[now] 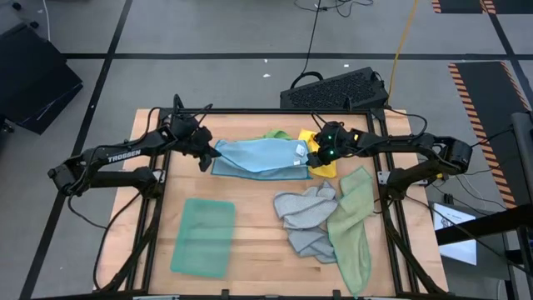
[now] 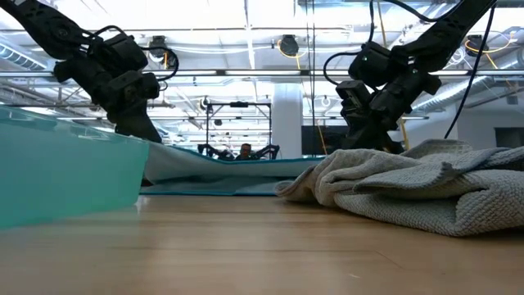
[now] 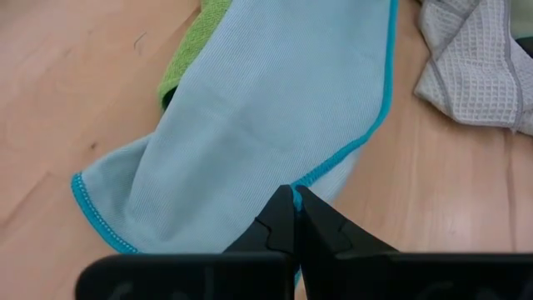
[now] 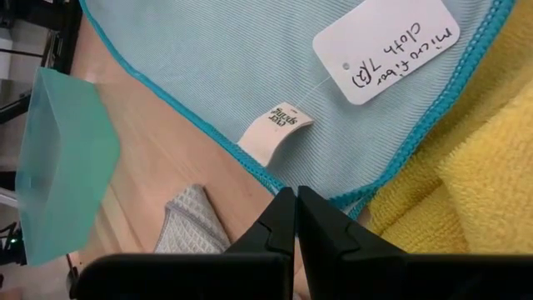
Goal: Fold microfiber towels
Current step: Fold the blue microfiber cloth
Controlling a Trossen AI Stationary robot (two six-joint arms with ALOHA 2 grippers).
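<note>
A light blue towel [image 1: 262, 156] with a teal stitched edge hangs between my two grippers at mid-table; its lower part [image 2: 213, 188] lies on the wood. My left gripper [image 1: 208, 155] is shut on its left end and my right gripper [image 1: 314, 155] on its right end, by a white paper tag [image 4: 385, 48]. A yellow towel [image 1: 326, 167] and a bright green towel [image 1: 279, 134] lie under its far right part. Near the front left lies a teal green plastic bin. A crumpled grey towel [image 1: 306, 218] and a pale sage green towel [image 1: 354, 225] lie at the front right. My left gripper pinches the light blue towel's stitched edge [image 3: 326, 170] between its two shut fingers, slanting down from the table's left. That end is lifted off the wood and the cloth sags toward the middle. My right gripper pinches the stitched edge [image 4: 265, 178] beside the small sewn label [image 4: 276, 131], slanting down from the table's right. This end is lifted too, above the yellow towel.
A black metal frame [image 1: 250, 111] runs along the table's far side and down both sides under the arms. Bare wood [image 1: 258, 225] shows between the teal green bin and the grey towel. The sage green towel reaches the table's front edge.
</note>
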